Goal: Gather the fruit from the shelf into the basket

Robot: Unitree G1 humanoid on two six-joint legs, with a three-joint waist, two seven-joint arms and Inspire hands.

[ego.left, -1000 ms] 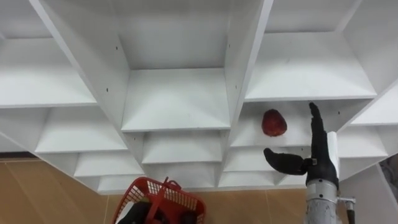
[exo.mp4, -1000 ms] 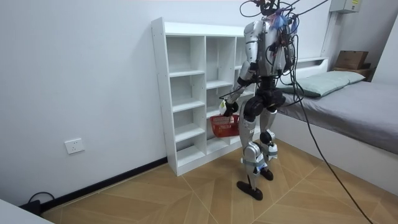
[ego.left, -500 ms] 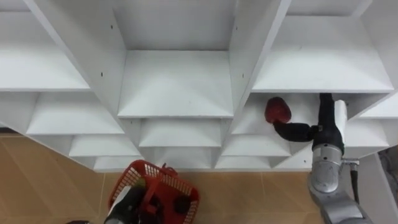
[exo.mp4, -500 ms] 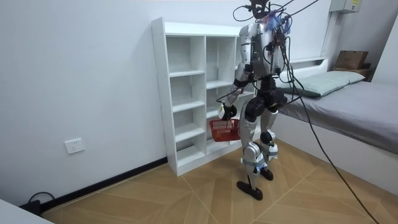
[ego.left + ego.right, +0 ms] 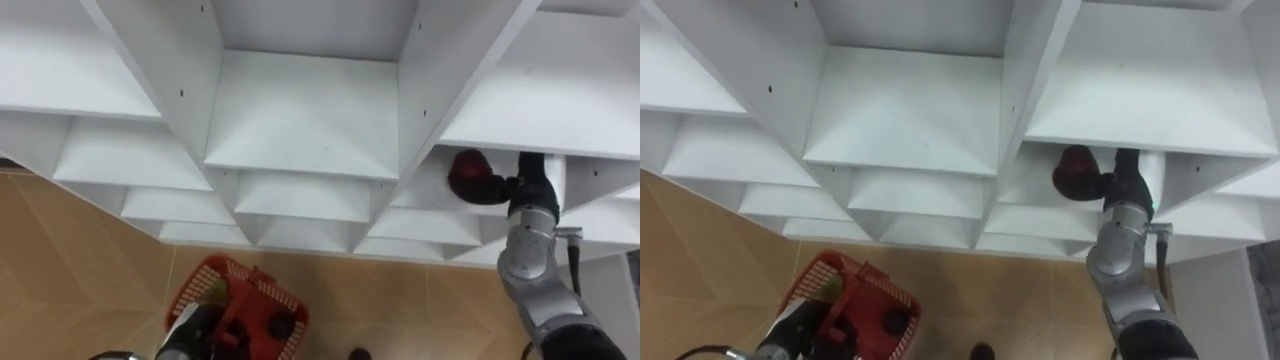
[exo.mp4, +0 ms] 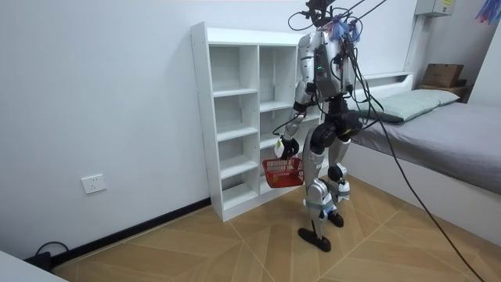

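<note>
A dark red fruit (image 5: 468,172) lies in a compartment of the white closet (image 6: 235,117), in its right-hand column. My right hand (image 5: 530,185) reaches into that compartment just right of the fruit, thumb against it. The shelf board above hides the other fingers. The fruit (image 5: 1076,172) and the right hand (image 5: 1128,185) appear together in the right eye view as well. My left hand (image 5: 192,325) is shut on the handle of a red basket (image 5: 265,290), which hangs low in front of the closet (image 6: 283,172) with something dark and something greenish inside.
The other closet compartments in view hold nothing. Wooden floor lies below the shelves. A bed (image 6: 438,125) stands close behind me on the room view's right, and a white wall with a socket (image 6: 92,184) runs to the left.
My right hand has gone deeper into the compartment, and its thumb now rests on the fruit. The basket hangs lower at my left side. The eye view has shifted.
</note>
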